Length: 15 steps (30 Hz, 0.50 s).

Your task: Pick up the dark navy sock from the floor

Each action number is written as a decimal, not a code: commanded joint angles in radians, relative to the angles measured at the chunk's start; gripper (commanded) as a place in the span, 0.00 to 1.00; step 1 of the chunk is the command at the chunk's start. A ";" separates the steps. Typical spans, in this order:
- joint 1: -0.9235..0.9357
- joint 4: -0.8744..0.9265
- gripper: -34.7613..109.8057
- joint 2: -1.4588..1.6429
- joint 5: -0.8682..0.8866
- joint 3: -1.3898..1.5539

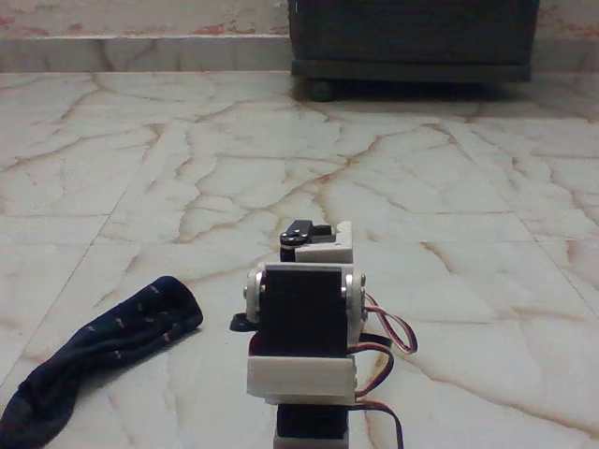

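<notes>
Pincer (314, 241) state unclear, folded behind blocky arm; limp flecked dark navy sock (98, 351) on glossy veined floor (234, 159).

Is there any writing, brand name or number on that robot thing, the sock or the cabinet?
None can be read.
The sock has only small pale flecks, too blurred to be letters.
The robot arm and the cabinet show no labels.
</notes>
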 commanded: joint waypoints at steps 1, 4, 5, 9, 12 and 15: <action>0.098 -0.021 0.24 0.017 0.178 0.000; 0.092 -0.009 0.24 0.017 0.172 0.000; 0.091 -0.009 0.24 0.017 0.173 0.000; 0.083 -0.011 0.24 0.018 0.183 0.000; 0.071 -0.021 0.24 0.023 0.198 0.000; 0.060 -0.034 0.24 0.023 0.195 0.000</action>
